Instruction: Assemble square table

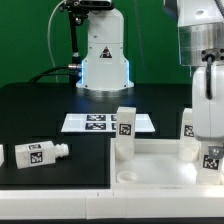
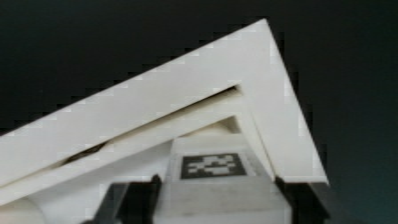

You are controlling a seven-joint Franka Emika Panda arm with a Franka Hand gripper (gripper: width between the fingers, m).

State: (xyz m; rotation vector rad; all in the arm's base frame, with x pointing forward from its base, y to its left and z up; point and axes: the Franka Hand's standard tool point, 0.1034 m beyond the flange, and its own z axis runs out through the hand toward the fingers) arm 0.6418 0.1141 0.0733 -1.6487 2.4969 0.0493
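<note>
The white square slab (image 1: 150, 165) lies on the black table at the exterior view's right. One tagged white leg (image 1: 124, 125) stands upright at its far left corner, and another (image 1: 188, 124) shows at its far right, partly hidden by the arm. My gripper (image 1: 209, 140) reaches down over the slab's right side, shut on a third leg (image 1: 212, 158) held upright at the slab. In the wrist view that leg (image 2: 217, 165) sits between my dark fingers (image 2: 134, 200), with a corner of the slab (image 2: 214, 85) beyond it. My gripper (image 2: 214, 198) grips it from both sides. A fourth leg (image 1: 35, 153) lies on its side at the left.
The marker board (image 1: 95, 122) lies flat behind the slab. The robot base (image 1: 104, 55) stands at the back. A long white bar (image 1: 50, 205) runs along the near edge.
</note>
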